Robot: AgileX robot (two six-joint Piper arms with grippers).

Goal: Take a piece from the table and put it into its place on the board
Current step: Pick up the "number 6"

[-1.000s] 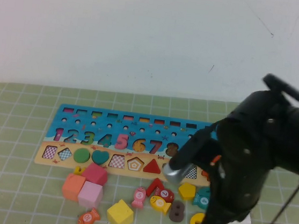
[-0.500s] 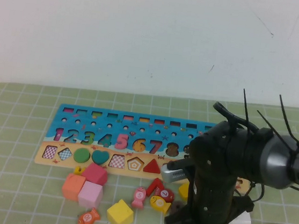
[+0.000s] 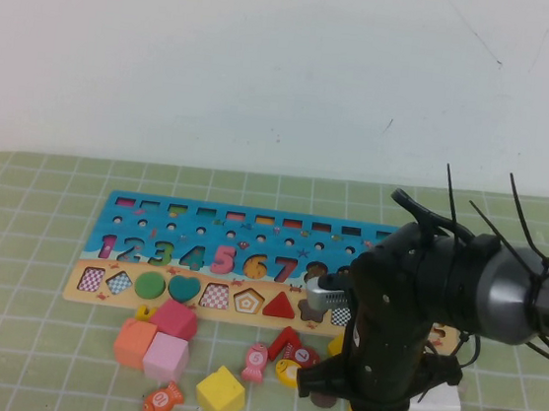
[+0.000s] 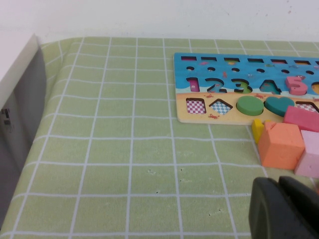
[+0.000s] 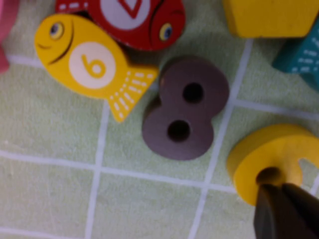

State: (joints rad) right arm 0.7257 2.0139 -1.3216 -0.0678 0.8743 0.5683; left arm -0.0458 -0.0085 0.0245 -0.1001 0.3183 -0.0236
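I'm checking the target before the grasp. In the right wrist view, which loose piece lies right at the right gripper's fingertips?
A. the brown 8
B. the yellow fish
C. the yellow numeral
C: the right gripper sits at the yellow numeral; the brown 8 lies apart.

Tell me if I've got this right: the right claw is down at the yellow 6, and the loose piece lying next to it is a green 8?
Not quite: the 8 is dark brown, as the right wrist view shows. The right gripper is indeed down at the yellow 6. The left gripper sits parked.
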